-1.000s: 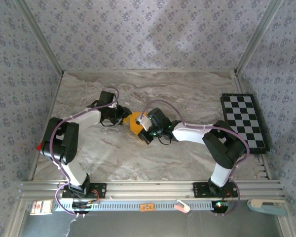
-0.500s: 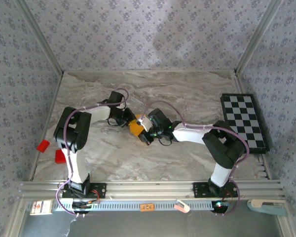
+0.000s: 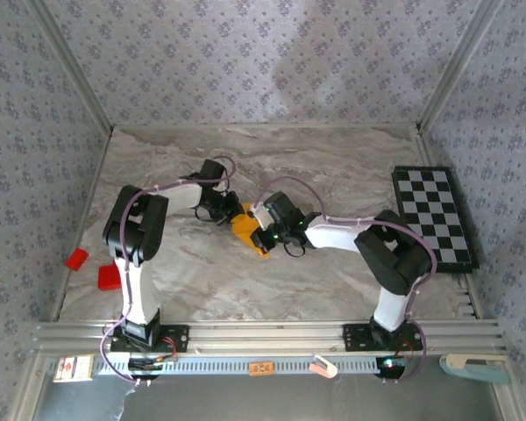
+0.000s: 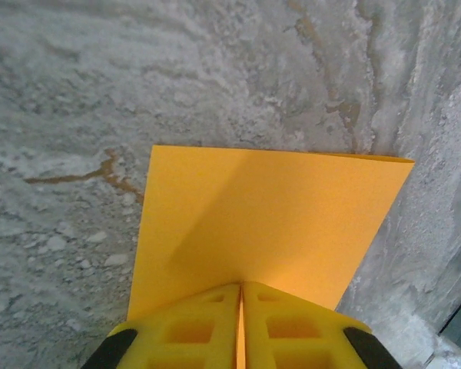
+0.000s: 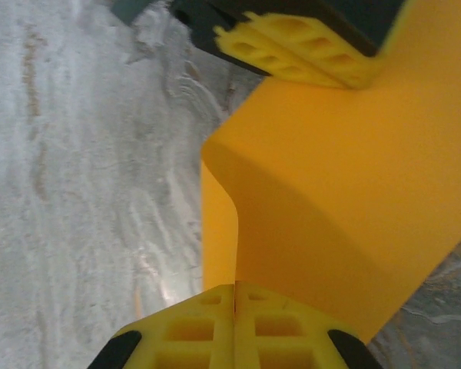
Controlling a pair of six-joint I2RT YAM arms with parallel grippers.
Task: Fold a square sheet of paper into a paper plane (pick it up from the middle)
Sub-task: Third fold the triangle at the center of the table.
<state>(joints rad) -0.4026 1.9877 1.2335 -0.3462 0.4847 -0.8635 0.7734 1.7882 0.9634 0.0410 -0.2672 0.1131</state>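
The orange-yellow sheet of paper hangs bent and partly folded between both grippers, just above the middle of the marble table. My left gripper is shut on its far-left edge. In the left wrist view the paper runs out flat from the closed fingertips. My right gripper is shut on the near-right edge. In the right wrist view the paper curls up from the gripper, and the left gripper's yellow fingers pinch the sheet's far side.
A black-and-white checkerboard lies at the table's right edge. Two small red blocks sit near the left edge, beside the left arm. Patterned walls close in the table on three sides.
The left arm swung right to the paper and its jaws closed on the sheet's edge. That uncovered the red blocks. The right gripper kept its hold and shifted slightly.
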